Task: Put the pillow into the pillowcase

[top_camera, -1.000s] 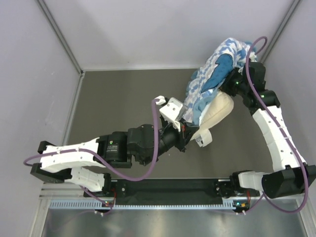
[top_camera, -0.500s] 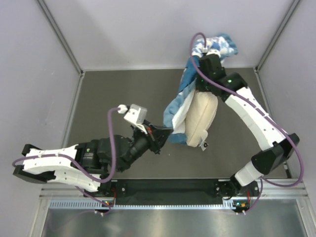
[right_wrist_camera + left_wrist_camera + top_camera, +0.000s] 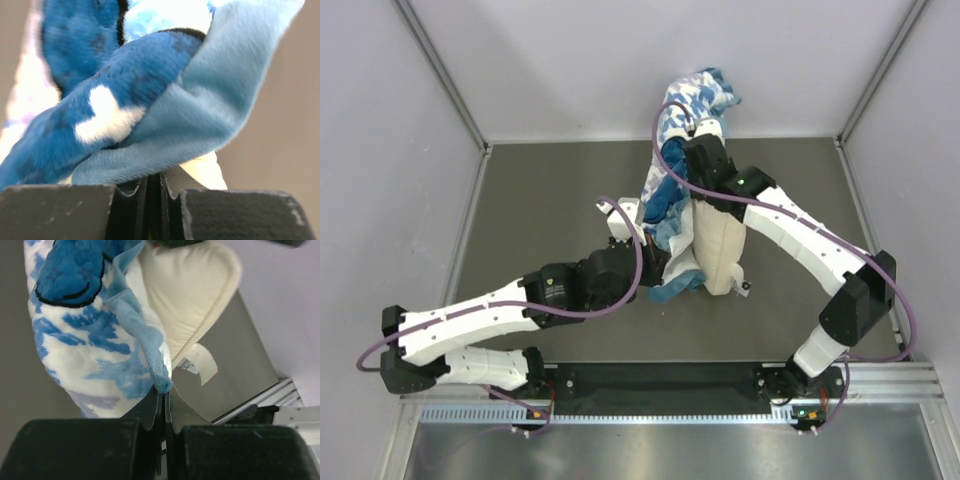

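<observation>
While left pincer [image 3: 162, 394] and right pincer [image 3: 157, 179] clench the pillowcase [image 3: 692, 97], the pillow [image 3: 720, 250] shows mostly uncovered; insertion looks barely begun.

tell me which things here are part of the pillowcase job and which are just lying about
Part of the job: pillow; pillowcase; left gripper and right gripper, both shut on the pillowcase's blue edge.
Just there: table; purple cables; grey walls.

Plump cream pillow [image 3: 718, 250], lower end bare, bunched blue-and-white blotchy pillowcase [image 3: 685, 105] against its left side and top
</observation>
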Controlling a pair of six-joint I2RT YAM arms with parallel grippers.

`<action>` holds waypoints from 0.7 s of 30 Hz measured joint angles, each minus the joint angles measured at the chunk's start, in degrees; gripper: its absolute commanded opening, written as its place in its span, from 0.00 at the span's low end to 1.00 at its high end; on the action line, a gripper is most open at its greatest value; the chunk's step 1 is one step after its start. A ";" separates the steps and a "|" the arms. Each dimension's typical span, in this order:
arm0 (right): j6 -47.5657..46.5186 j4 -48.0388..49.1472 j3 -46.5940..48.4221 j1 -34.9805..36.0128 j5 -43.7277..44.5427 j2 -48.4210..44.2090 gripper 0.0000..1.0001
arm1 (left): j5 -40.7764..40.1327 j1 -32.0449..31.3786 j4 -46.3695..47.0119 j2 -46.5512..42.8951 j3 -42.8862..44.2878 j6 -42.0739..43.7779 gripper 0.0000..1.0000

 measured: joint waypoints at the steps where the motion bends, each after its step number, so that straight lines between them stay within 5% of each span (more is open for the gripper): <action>1: 0.07 1.14 -0.46 0.02 -1.27 -0.37 0.00 | 1.79 1.92 0.02 0.33 -1.03 -0.31 0.00; 11: 0.74 12.00 -2.86 3.91 -15.17 2.29 0.02 | 8.37 7.19 0.26 -7.23 -9.49 -3.52 0.00; 17: -0.96 17.84 0.98 10.93 -27.69 10.21 0.38 | 4.92 7.21 -1.81 -15.85 -17.03 -7.10 0.00; 19: -1.75 19.63 1.40 13.07 -32.02 11.34 0.59 | 3.61 7.28 -3.50 -18.75 -20.35 -8.48 0.00; 21: -2.38 20.09 1.40 14.49 -35.65 11.54 0.66 | 3.19 7.32 -5.03 -20.28 -22.34 -9.35 0.00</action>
